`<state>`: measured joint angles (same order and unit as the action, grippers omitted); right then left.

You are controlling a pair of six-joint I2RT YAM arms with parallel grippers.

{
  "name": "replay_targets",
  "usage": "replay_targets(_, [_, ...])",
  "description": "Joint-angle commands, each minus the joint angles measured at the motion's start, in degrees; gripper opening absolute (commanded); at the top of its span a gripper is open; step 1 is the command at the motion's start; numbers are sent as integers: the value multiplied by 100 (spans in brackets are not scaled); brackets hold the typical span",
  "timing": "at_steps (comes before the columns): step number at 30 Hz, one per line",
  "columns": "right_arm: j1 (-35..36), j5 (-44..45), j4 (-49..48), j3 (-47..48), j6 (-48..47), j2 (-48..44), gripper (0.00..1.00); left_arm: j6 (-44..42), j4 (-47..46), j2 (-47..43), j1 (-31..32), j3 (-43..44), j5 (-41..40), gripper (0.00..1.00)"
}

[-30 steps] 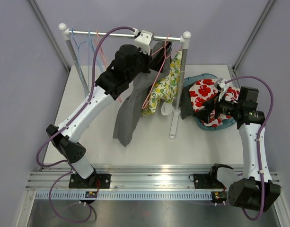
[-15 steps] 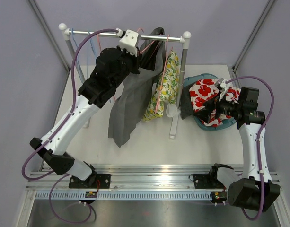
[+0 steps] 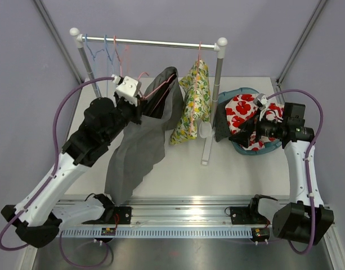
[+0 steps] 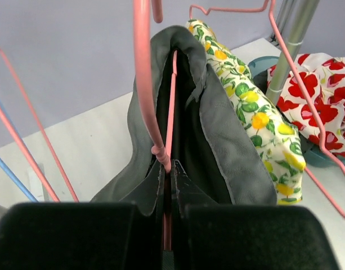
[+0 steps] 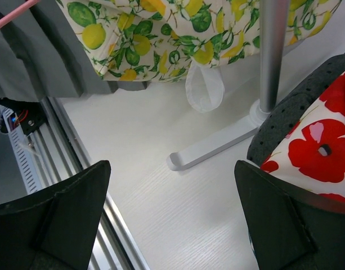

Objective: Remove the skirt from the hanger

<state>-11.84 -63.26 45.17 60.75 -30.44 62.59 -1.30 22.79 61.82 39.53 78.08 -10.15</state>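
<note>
Where the left pincer (image 4: 167, 188) showed in the wrist view, it was clenched on the neck of a pink hanger (image 4: 143, 84), both fingers pressed against it. The grey skirt (image 3: 137, 147) hung on that hanger, draped down past the left arm toward the bench (image 3: 178, 169). In the overhead view the hanger (image 3: 158, 88) sat below and forward of the rail (image 3: 155, 42), with no contact seen. A lemon-print garment (image 3: 193, 104) hung from the rail just beside the skirt. The right pincer (image 5: 172, 225) stood released, fingers spread wide with nothing between them, near a red-flowered cloth (image 3: 245, 109) lying in a blue basket (image 3: 246, 152).
</note>
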Motion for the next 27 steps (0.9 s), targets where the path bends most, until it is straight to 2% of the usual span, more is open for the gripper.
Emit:
replay_targets(1, [6, -362, 543, 507, -331, 174, 99, -212, -196, -767, -15, -573, 399, 0])
replay_targets(6, [479, -196, 1169, 1393, -394, 359, 98, -958, 102, -1838, -24, -1488, 1243, 0])
replay_targets(7, [820, -21, 1152, 1491, -306, 359, 98, -1116, 173, -1997, -15, -1698, 1670, 0])
replay_targets(11, [1900, 647, 871, 1922, 371, 350, 98, -1679, 410, -2569, -24, -2024, 2350, 0])
replay_targets(13, [2193, 858, 784, 2229, 696, 438, 98, -1961, 621, -2745, -24, -2060, 2614, 0])
replay_targets(18, [3045, 1246, 906, 2836, 996, 693, 97, -2225, 947, -2816, -24, -2060, 2826, 0])
replay_targets(20, [3108, 1377, 941, 2890, 987, 746, 96, -2208, 947, -2807, -15, -2069, 2878, 0])
replay_targets(27, [3740, 2054, 1397, 3319, 478, 860, 96, -2488, 947, -2798, -24, -2104, 3537, 0])
